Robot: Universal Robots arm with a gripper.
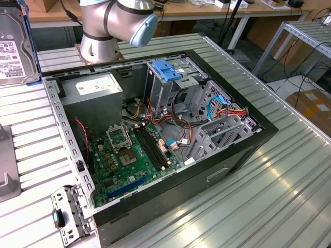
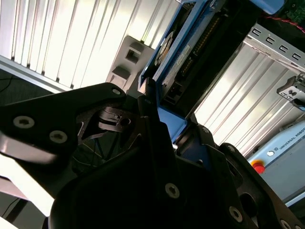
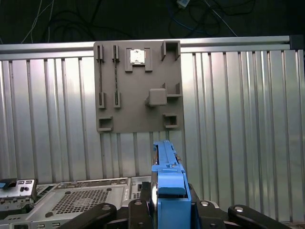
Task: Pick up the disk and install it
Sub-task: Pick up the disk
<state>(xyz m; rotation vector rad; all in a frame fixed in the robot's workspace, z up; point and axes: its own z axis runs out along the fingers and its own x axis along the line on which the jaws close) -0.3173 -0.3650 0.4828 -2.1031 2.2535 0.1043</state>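
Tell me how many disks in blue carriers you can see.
1: the disk, gripped by the gripper, at the exterior view's left. Others may hide inside the case.

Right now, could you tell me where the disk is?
The disk stands on edge in the gripper in the first wrist view, and shows at the exterior view's far left, outside the open case.

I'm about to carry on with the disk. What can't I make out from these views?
Exterior view: the disk is cut off by the left edge.
First wrist view: the disk stands edge-on, faces hidden; the bottom edge cuts off the gripper shut on it.
Second wrist view: the gripper's black body covers the disk's near end.
Exterior view: its own walls hide the inside of the metal cage in the computer case.
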